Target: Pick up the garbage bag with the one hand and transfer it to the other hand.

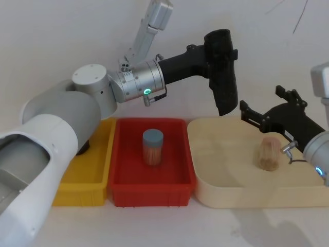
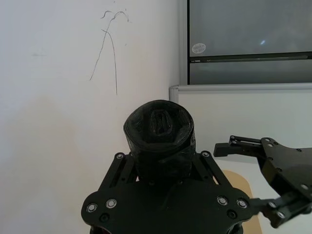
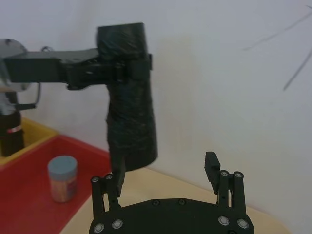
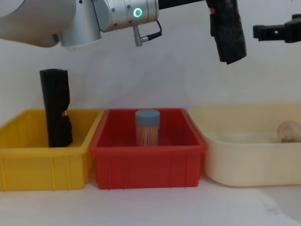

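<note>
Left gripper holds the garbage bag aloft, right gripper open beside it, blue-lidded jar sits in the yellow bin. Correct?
No: the blue-lidded jar sits in the red bin, as the chest view shows. The rest holds: the left gripper holds the garbage bag in the air, the right gripper open beside it.

Black garbage bag (image 1: 223, 72); yellow bin (image 4: 42, 165); red bin (image 4: 146, 165); cream tray (image 4: 249, 165).

A: Entry 1, head view?
B: Sat high, faced down and forward on yellow bin (image 1: 77, 196), red bin (image 1: 153, 198), cream tray (image 1: 247, 199).
A: Entry 2, chest view?
B: Sat low, faced level across the table (image 4: 141, 209); showed the same 3 containers side-on.
A: Entries 3 and 4?
B: Left wrist view looked closely along left gripper (image 2: 161, 157) at garbage bag (image 2: 158, 127) end-on; right wrist view looked past right gripper (image 3: 165, 166) at that bag's side.
</note>
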Controlling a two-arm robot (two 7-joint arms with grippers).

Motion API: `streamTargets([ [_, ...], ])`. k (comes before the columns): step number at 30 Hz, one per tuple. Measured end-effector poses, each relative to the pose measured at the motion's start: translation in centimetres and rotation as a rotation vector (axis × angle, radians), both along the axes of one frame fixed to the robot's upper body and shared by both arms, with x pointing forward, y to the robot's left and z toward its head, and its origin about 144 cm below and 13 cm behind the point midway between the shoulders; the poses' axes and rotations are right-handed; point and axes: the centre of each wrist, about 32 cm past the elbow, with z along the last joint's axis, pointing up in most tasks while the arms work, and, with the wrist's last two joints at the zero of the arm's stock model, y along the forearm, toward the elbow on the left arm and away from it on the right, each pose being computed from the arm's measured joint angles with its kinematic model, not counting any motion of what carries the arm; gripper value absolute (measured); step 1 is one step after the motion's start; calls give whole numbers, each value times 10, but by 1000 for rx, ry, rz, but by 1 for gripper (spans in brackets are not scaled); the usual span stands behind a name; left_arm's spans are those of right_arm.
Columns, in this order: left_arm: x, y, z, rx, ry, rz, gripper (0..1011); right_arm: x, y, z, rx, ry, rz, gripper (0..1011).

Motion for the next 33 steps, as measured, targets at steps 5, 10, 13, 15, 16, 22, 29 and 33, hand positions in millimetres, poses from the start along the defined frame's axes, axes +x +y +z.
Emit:
streamTargets([
  [5,0,0,0,0,0,-1,358,1,4,8,-12,21,28,999],
  [10,0,0,0,1,0,-1,358,3,10,15,-24,42,42,999],
  [13,0,0,0,1,0,-1,358,6,14,17,-29,55,47,999],
  [15,0,0,0,1,0,-1,358,8,17,18,-32,62,50,999],
  [16,0,0,0,1,0,-1,358,9,18,19,-34,65,50,999],
  [22,0,0,0,1,0,-1,358,14,24,22,-38,77,56,999],
  [29,0,-1,0,1,0,-2,358,21,33,25,-44,82,63,999],
  [33,0,-1,0,1,0,-2,358,27,39,26,-53,81,59,999],
])
